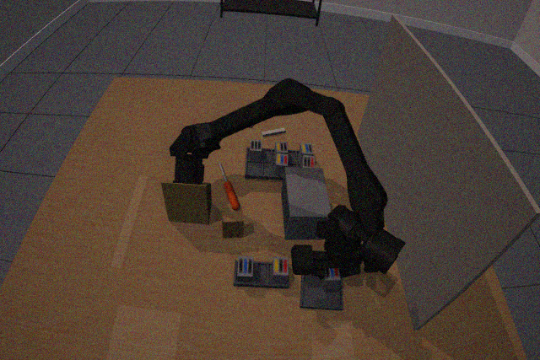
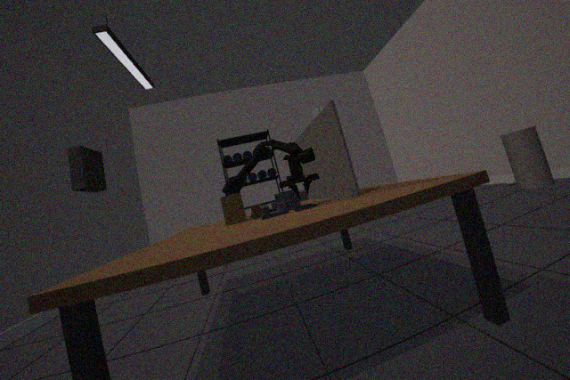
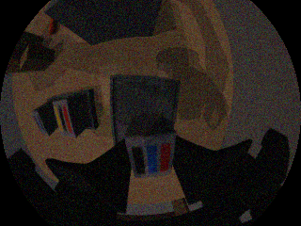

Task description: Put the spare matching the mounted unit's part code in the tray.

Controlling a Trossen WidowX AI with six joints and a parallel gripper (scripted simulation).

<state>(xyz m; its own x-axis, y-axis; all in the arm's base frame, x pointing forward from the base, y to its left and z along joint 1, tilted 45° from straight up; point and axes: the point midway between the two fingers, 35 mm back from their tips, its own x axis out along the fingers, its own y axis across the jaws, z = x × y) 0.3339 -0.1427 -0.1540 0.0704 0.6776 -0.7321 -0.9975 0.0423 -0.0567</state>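
Note:
My gripper (image 1: 330, 270) (image 3: 149, 136) is shut on a small grey spare (image 1: 333, 273) (image 3: 150, 157) with black, blue and red stripes. It holds the spare just above the back edge of the flat grey tray (image 1: 320, 297) (image 3: 143, 104) at the front right of the table. The mounted unit (image 1: 305, 203), a grey box, stands just behind the gripper. A grey holder (image 1: 261, 279) left of the tray carries a blue-striped spare (image 1: 244, 265) and a yellow and red spare (image 1: 280, 265) (image 3: 63, 116). In the exterior view the gripper (image 2: 299, 182) is small and far away.
A grey rack (image 1: 261, 166) with several striped spares stands behind the mounted unit. An orange screwdriver (image 1: 230, 195), an olive panel (image 1: 187, 202), a small olive cube (image 1: 232, 228) and a white bar (image 1: 273, 131) lie to the left and back. A tall grey board (image 1: 435, 164) stands along the right.

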